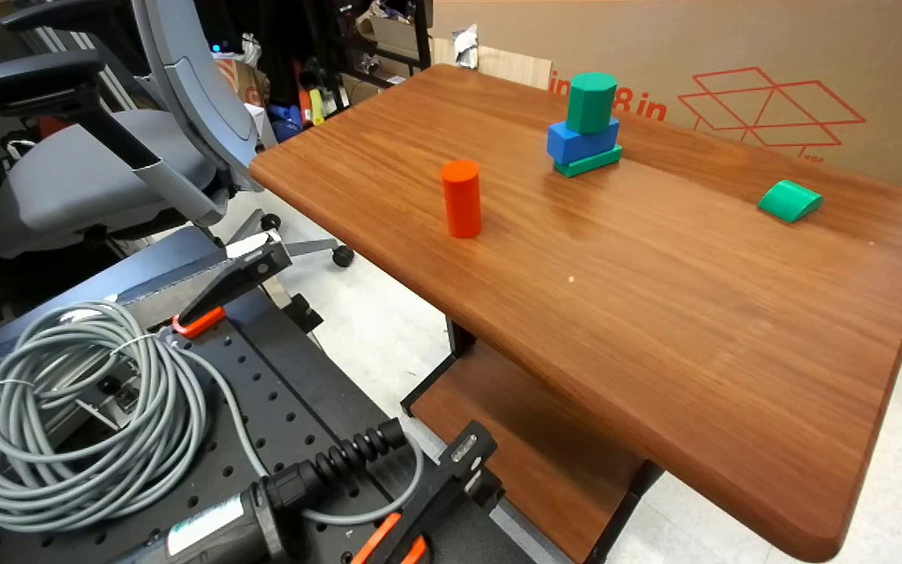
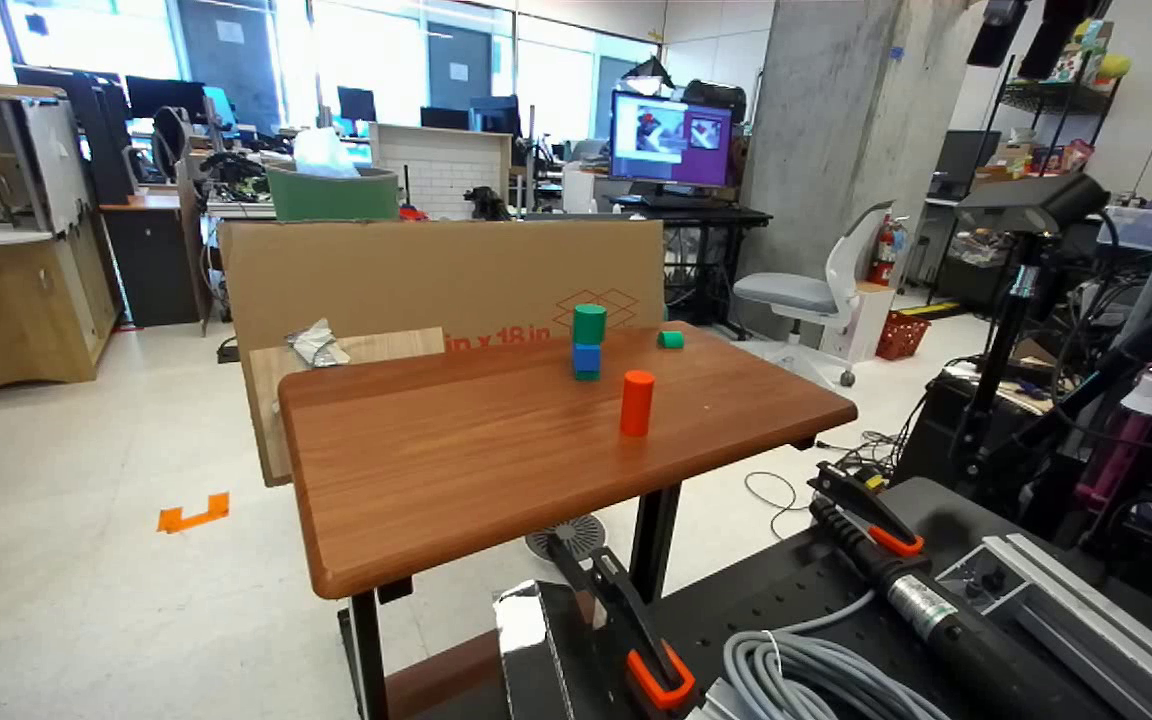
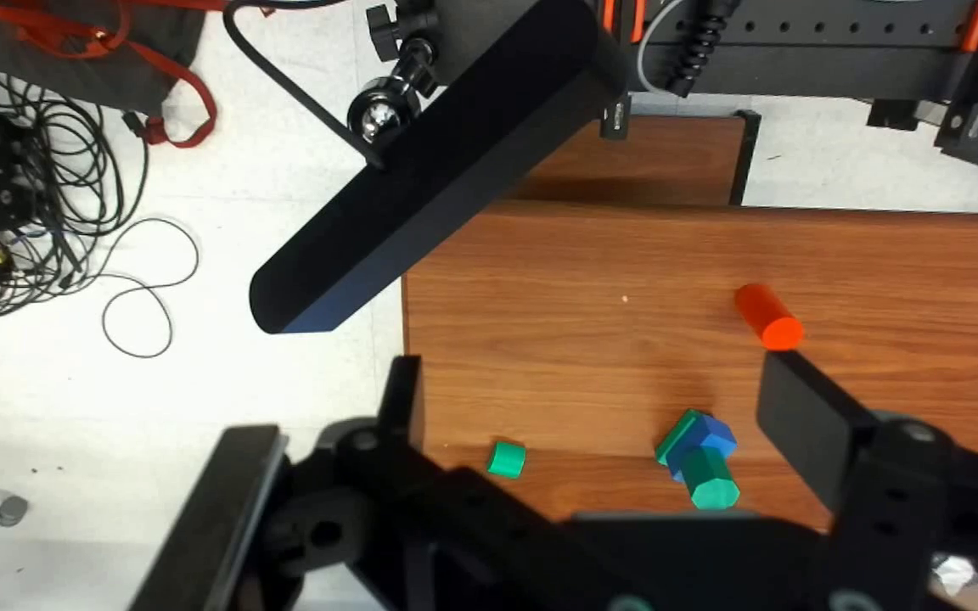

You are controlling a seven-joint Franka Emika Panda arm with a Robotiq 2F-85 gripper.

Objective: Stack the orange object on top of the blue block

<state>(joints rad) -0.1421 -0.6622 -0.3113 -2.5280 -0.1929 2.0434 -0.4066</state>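
The claw [image 3: 601,397] stood wide. In the wrist view the orange cylinder [image 3: 769,318] showed just past the fingertip [image 3: 797,403] at that view's right, yet it stood upright on the table [image 1: 654,313], well apart from the claw. Nearby, the blue block [image 1: 576,143] sat on a flat green block [image 1: 588,163], under a green prism [image 1: 591,104].

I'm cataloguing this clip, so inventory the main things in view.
table: 1, brown, scene centre
orange cylinder: 1, orange, upright on table
flat block: 1, green, on table
blue block: 1, blue, on flat block
hexagonal block: 1, green, on blue block
half-round block: 1, green, apart on table
cardboard: 1, brown, behind table
bench: 1, black, beside table
cable coil: 1, grey, on bench
clamps: 2, black-and-orange, bench edge
hand: 1, black, wrist view, open
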